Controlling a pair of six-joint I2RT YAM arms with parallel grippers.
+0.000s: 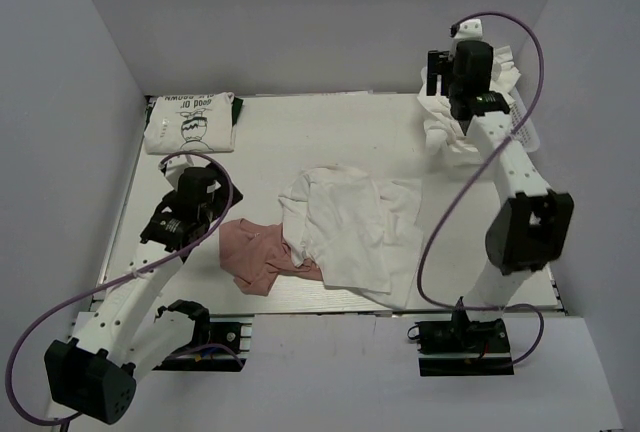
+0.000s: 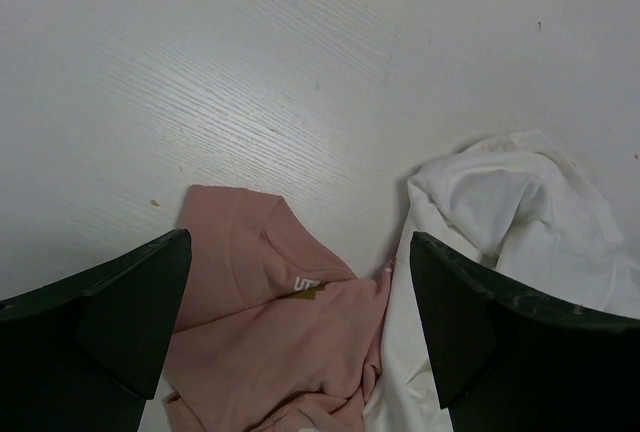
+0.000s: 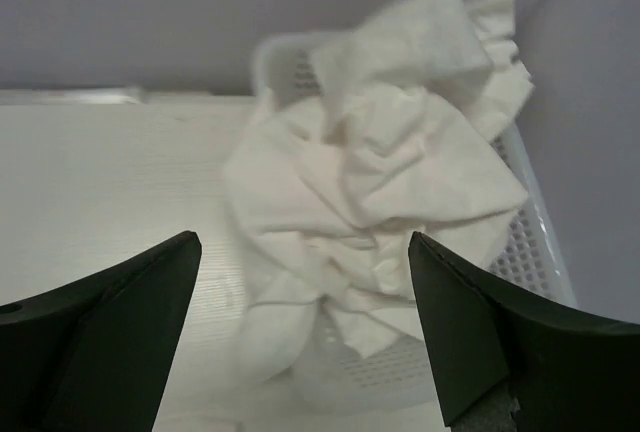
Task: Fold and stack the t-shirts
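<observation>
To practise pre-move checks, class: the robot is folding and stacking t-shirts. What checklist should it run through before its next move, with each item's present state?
1. The left gripper is open over the pink t-shirt: ok.
2. The right gripper is open, facing the heap of white shirts: ok.
3. The pink t-shirt lies flat and free: not ok; crumpled, with the white t-shirt overlapping its edge.
4. The folded printed t-shirt sits in the far left corner: ok.
5. The basket is emptied: not ok.
6. Number of shirts in the heap: cannot tell.
</observation>
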